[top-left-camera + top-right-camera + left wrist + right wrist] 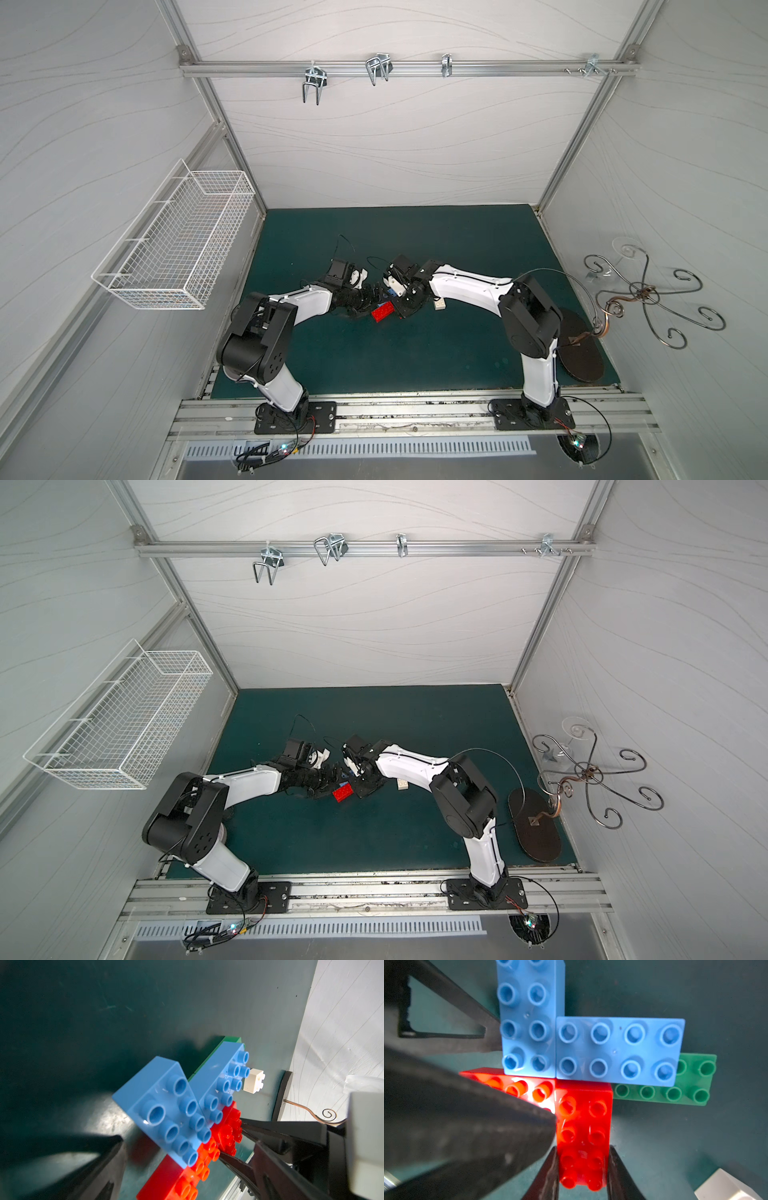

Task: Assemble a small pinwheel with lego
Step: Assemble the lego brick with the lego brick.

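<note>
Right gripper [582, 1149] clamps one red brick [583, 1126]; left gripper [370, 300] gapes. I worry a tug splits the pinwheel [556, 1076], its white brick [439, 304] lying apart.

pinwheel [382, 311] ctr on mat [415, 365], loose sq brick [439, 304] near its right.

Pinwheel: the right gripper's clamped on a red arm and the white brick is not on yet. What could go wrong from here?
1. The right gripper is shut on a red brick at the edge of the pinwheel. Lifting or twisting may pop that arm off or drag the cluster.
2. The open left gripper has a finger over the other red brick. Any drop could lever it loose.
3. The white brick lies loose by the right arm and is easily swept away.
</note>
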`<state>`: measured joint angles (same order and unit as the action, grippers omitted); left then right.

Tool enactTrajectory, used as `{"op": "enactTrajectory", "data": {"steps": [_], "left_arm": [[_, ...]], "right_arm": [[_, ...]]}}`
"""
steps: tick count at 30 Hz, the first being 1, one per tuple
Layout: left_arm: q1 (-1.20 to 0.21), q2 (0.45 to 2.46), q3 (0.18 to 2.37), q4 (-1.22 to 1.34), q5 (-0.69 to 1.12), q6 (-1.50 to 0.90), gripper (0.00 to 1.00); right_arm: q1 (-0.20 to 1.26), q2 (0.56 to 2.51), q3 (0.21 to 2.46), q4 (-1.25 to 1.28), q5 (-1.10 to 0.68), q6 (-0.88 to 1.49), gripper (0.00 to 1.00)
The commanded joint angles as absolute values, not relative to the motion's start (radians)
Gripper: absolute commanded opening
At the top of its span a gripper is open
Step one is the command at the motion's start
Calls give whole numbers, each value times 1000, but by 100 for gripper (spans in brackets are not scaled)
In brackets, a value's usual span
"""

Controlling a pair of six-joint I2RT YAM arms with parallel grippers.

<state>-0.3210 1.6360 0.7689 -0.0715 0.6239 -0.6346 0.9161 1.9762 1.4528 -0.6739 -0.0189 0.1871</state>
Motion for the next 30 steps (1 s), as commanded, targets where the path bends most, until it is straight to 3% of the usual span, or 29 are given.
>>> {"op": "enactTrajectory", "data": {"steps": [1, 13, 30], "left_arm": [[-337, 1685, 784, -99, 576, -603, 100], [-355, 1686, 817, -267, 428, -533, 93], [-355, 1678, 790, -270, 362, -570, 83]], "right_arm": [[914, 2004, 1478, -699, -43, 196, 12], [914, 2010, 1490, -721, -62, 207, 12], [918, 2013, 1492, -729, -64, 213, 13]]}}
